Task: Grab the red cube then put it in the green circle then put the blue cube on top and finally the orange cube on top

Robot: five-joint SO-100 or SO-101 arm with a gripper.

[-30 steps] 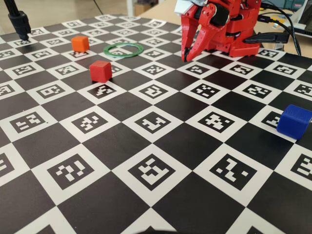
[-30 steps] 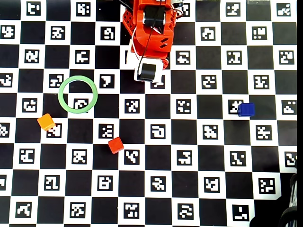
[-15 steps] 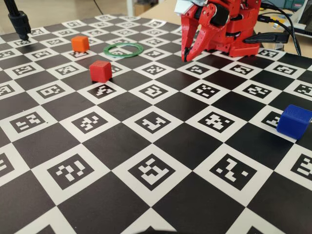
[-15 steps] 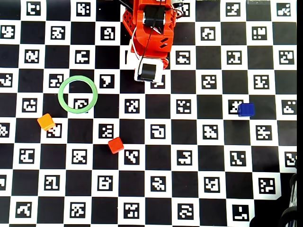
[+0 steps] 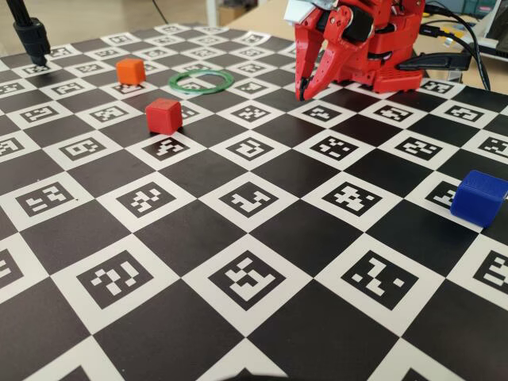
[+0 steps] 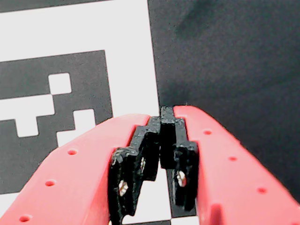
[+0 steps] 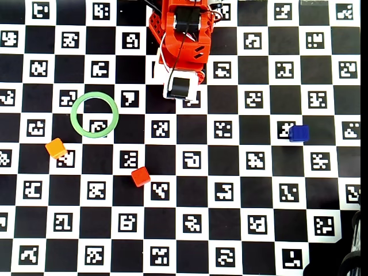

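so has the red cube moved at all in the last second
No. In the overhead view the red cube sits on the same black square below and right of the green circle as before, and the gripper hangs shut by the base.

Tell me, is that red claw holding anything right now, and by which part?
Nothing is held. The tool is shut on itself, empty. The red cube, blue cube and orange cube all sit on the board, untouched.

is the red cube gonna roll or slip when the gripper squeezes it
Probably not roll: the red cube sits flat on the checkered board with flat faces. It looks like matte solid plastic, so likely stiff and fairly grippy. Being small, it is probably light, so an off-centre pinch by the gripper could nudge or twist it first.
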